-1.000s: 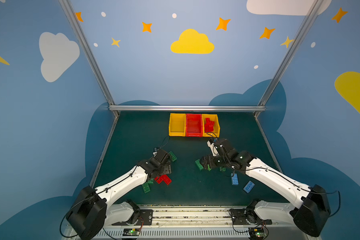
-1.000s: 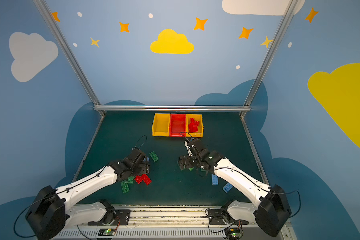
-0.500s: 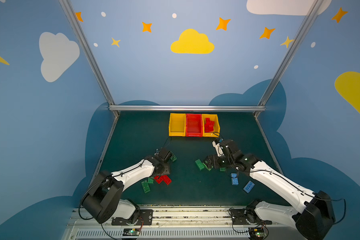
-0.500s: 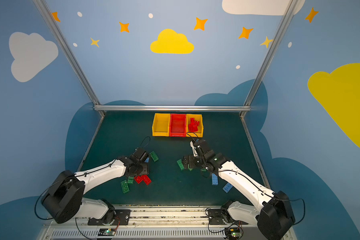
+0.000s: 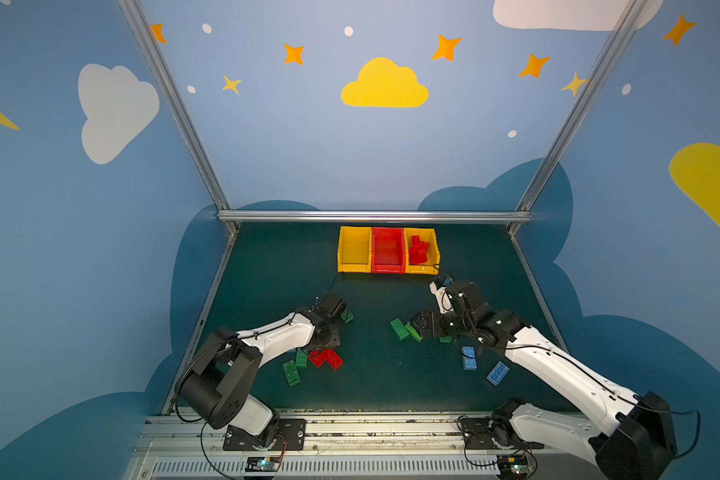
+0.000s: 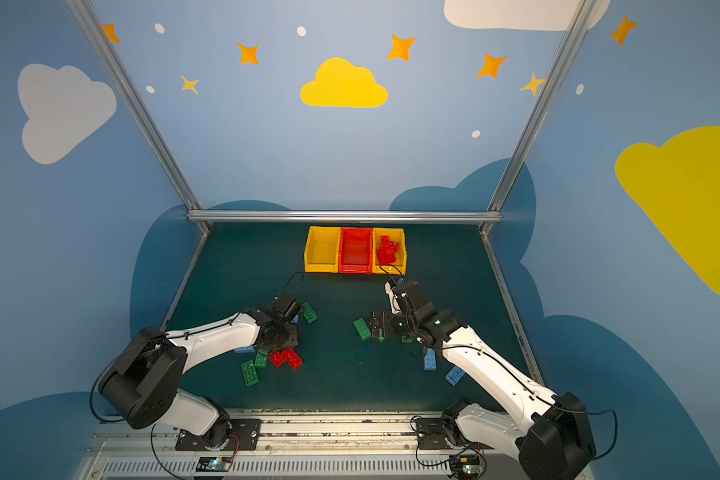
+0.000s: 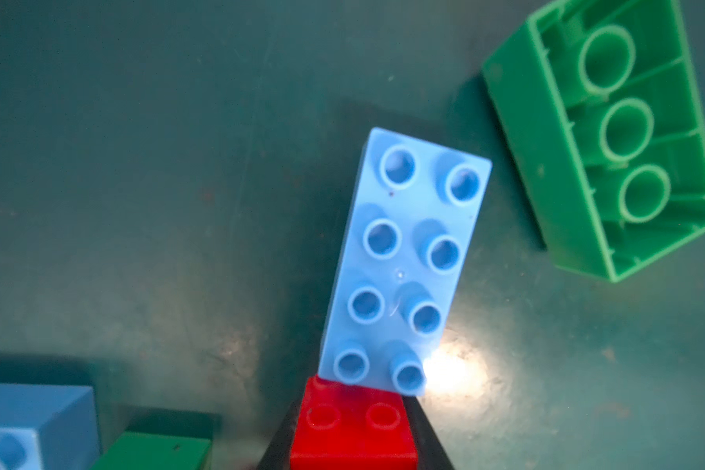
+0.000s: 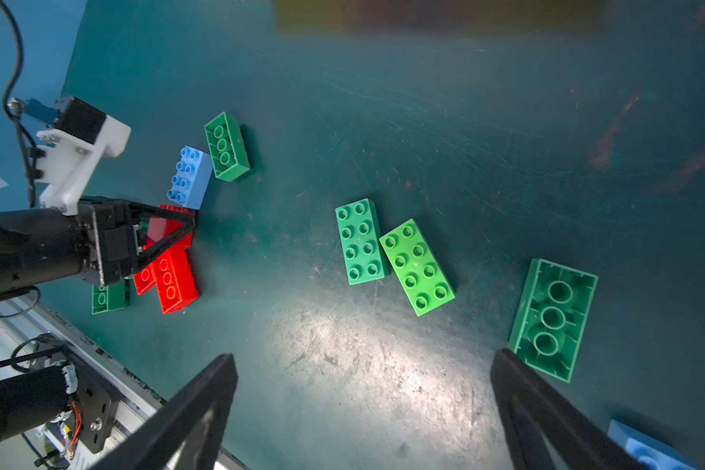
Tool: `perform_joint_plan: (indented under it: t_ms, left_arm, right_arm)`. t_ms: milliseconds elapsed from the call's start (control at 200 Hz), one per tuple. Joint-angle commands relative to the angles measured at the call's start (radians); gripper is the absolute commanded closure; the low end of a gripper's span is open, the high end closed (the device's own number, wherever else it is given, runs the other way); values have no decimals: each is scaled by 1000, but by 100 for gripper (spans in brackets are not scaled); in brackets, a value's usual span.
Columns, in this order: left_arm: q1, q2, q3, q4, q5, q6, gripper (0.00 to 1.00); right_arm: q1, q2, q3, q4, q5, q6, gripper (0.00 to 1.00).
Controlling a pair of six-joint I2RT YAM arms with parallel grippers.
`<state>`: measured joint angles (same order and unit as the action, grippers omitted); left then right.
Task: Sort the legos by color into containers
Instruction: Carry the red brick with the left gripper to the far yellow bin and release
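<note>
Left of the desk's middle, my left jaws are closed on a red brick, presumably bound for the yellow bin at the far edge where reds sit; my right jaws stand open above green bricks.

Left wrist view: red brick running off the frame edge; blue brick getting cropped at a corner. Right wrist view: containers blurring into coloured smears along the edge.
</note>
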<state>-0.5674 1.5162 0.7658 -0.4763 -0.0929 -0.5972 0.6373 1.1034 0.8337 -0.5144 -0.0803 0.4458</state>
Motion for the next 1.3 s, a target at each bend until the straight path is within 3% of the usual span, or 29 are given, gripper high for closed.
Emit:
perform_joint_plan:
  t_ms: [0,205,365,681,976,1151,1296]
  left_arm:
    - [1,10,44,-46,-11,18,76]
    - [-28,13,177,-143,-17,57,77]
    - [-71,73,365,-198,-19,86,77]
    - [-95,441,953,-227,35,196,76]
    - [-92,731,1294,94,182,342,75]
    - [-81,860,1325,479,289,303,70]
    - [-73,1030,1541,504,298,274,70]
  right_arm:
    - [-7,-49,-10,-27,-6,1,4]
    - [-21,-131,-37,-56,15,5,5]
    - [-37,-216,-65,-89,41,14,5]
    - [-70,-361,-103,-143,68,44,5]
    - [-91,-348,-95,-159,65,59,5]
    - [-104,-341,-91,-157,66,72,5]
    - [-119,-342,-82,-170,63,74,5]
